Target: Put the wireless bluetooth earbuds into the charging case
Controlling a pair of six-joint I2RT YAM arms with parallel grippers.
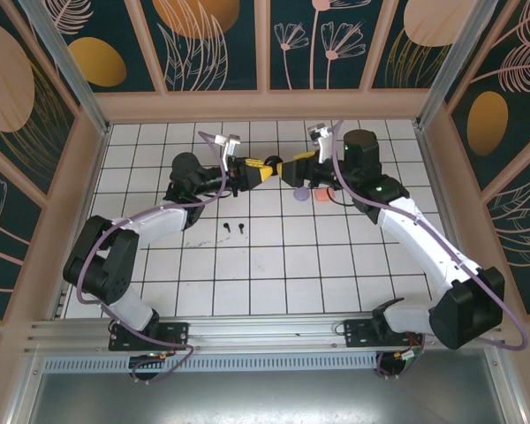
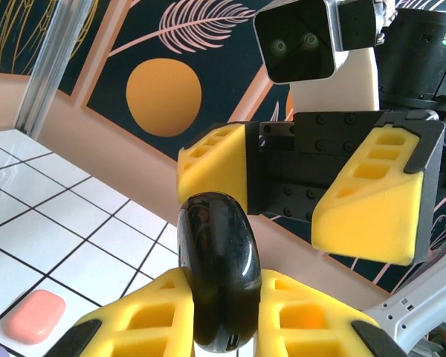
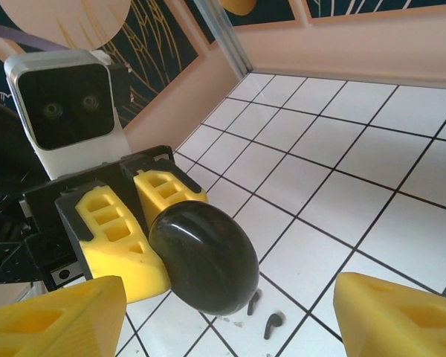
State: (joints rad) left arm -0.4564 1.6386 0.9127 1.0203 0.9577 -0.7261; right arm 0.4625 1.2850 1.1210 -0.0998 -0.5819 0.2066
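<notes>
Charging case (image 2: 219, 275) held up for opening

Left gripper (image 1: 245, 172) is clamped on the black case, holding it off the table (image 1: 336, 256), likely so the right gripper (image 1: 289, 168), jaws wide and facing it, can open it. Two black earbuds (image 1: 241, 228) lie on the tiles below, untouched.

We had both arms reaching forward and bent inward, left arm (image 1: 159, 221) and right arm (image 1: 415, 231), so the tools met nose to nose. Our left tool (image 1: 258, 171) was clamped tight on the black case (image 2: 219, 275). Our right tool (image 1: 293, 168) faced it, jaws spread wide.
</notes>
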